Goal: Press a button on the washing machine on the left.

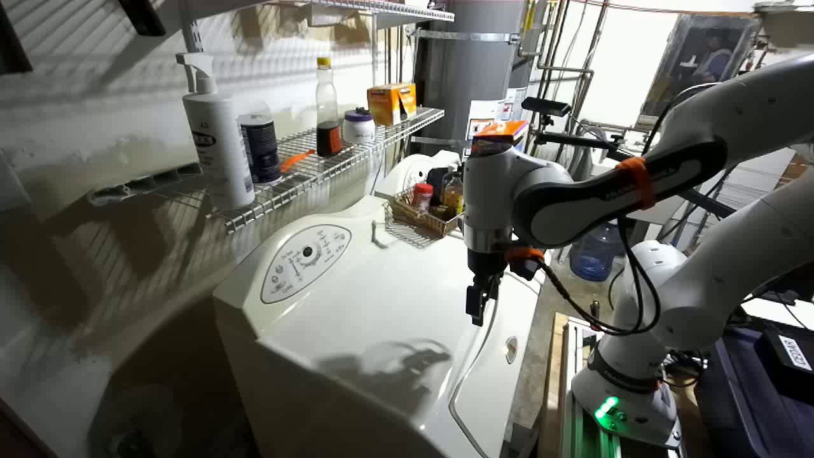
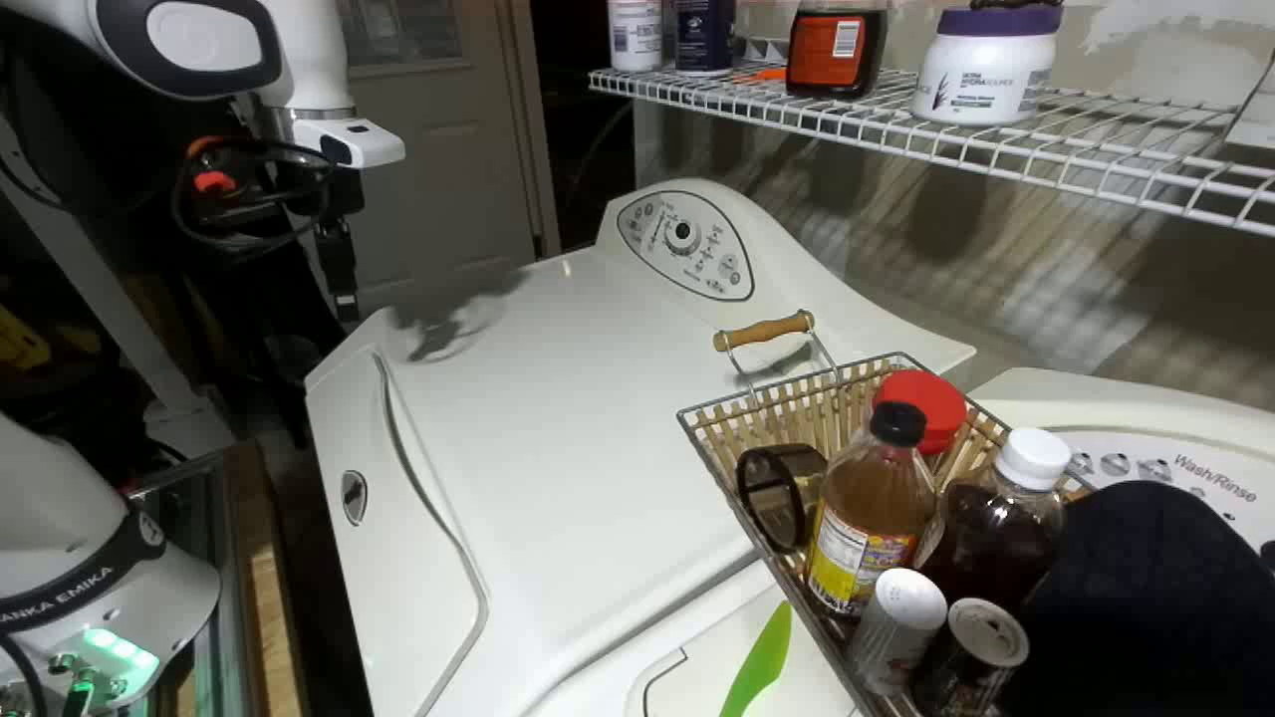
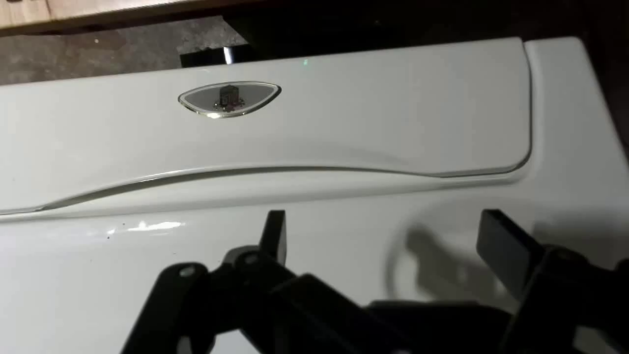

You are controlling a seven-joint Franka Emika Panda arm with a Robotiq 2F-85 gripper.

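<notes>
Washer (image 1: pixel 375 305) spanning mid-frame in both exterior views. We are holding gripper (image 3: pixel 385 236) spread and empty, low in wrist view, well apart from panel (image 1: pixel 306 264). We are judging press not yet done: reaching panel, pushing both remaining.

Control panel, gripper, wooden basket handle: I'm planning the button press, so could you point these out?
Control panel (image 2: pixel 685 246), in an exterior view: the middle of its oval face.
Gripper (image 3: pixel 383 236), wrist view: midway between its fingertips.
Wooden basket handle (image 2: pixel 764 331), in an exterior view: the middle of its grip.
</notes>
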